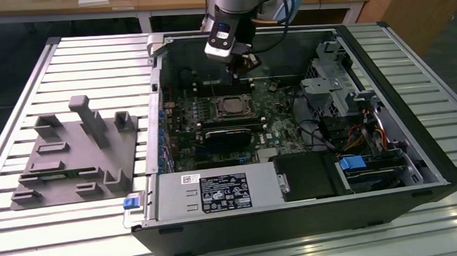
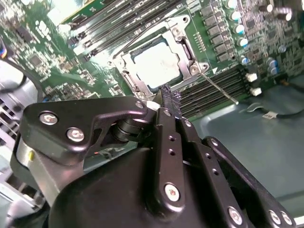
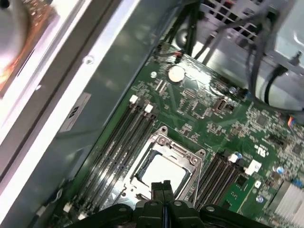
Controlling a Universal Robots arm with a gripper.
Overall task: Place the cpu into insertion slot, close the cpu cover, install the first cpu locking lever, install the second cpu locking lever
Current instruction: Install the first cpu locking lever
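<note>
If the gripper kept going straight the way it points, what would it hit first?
Probably the cover at its near edge, or the cpu seated just inside it. In both wrist views the gripper points at that border. Depth is unclear.

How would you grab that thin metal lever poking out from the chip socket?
Best near the locking lever's free tip, coming from above with a finger on each side: it is a thin straight rod, starting at the cpu cover's corner and slanting out over the memory slots, which likely block a sideways approach.
</note>
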